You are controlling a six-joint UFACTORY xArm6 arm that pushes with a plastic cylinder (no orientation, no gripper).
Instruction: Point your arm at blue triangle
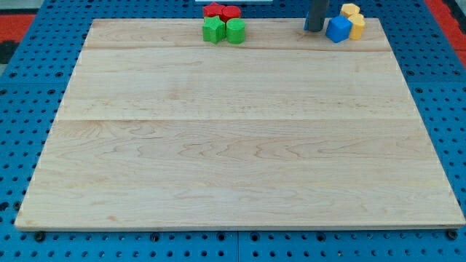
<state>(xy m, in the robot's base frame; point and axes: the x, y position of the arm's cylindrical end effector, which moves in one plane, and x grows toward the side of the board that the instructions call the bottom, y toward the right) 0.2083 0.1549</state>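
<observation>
Claw: none fitted; nothing can open, close or hold, and the arm ends in a straight dark rod.
Tip: my tip (pixel 314 29) rests at the view's top edge, just left of the blue block and seemingly a hair apart from it.
Surface (pixel 240 145): pale wooden board, planked, visible grain, matte; largest item, set on a blue perforated base (pixel 22 131).
Task block: blue block (pixel 338 29), faceted; whether it is the triangle I cannot tell, and a second blue piece shows, partly hidden, just left of the rod.
Yellow blocks (pixel 354 20): two, rounded-edged, touching the blue block on its right.
Green blocks (pixel 223 30): two, chunky, side by side, well left of my tip.
Red blocks (pixel 221 11): two, directly above the green pair.
Risk: judged, any drift rightward would shove the blue block into the yellows and off the board's top edge nearby.
</observation>
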